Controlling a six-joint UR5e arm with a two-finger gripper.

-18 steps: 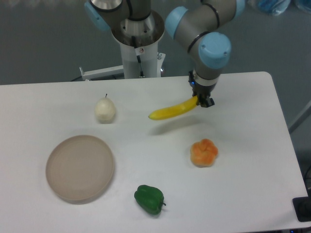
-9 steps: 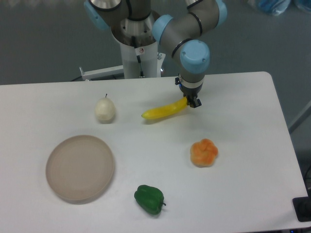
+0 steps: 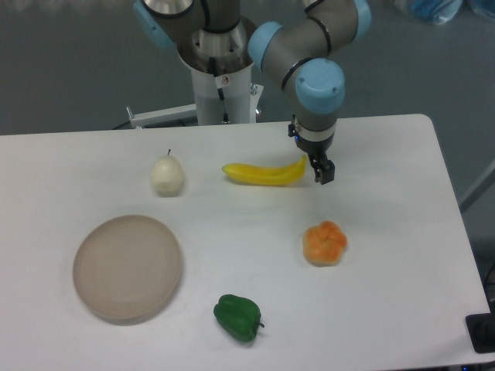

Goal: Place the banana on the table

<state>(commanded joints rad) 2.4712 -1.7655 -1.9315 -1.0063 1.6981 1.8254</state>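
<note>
i see the banana [image 3: 263, 173] lying flat on the table [image 3: 387, 309], toward the back and a little right of centre, its curve bowing down toward me and its right tip turned up. the gripper [image 3: 319, 169] hangs at that right tip, just beside it; from my view i cannot tell whether a finger touches the fruit. the fingers [image 3: 322, 171] point down at the tabletop and look like one dark block from here, so i cannot tell how wide they stand, nor whether they clamp anything.

left of the banana, apart from it, a pale pear [image 3: 167, 175] stands upright with its stem up. a lumpy orange fruit [image 3: 325, 243] sits nearer to me, below the gripper and well clear of the banana. a round beige plate [image 3: 128, 267] lies at the front left, and a green pepper [image 3: 237, 317] rests near the front edge, between plate and orange fruit.
</note>
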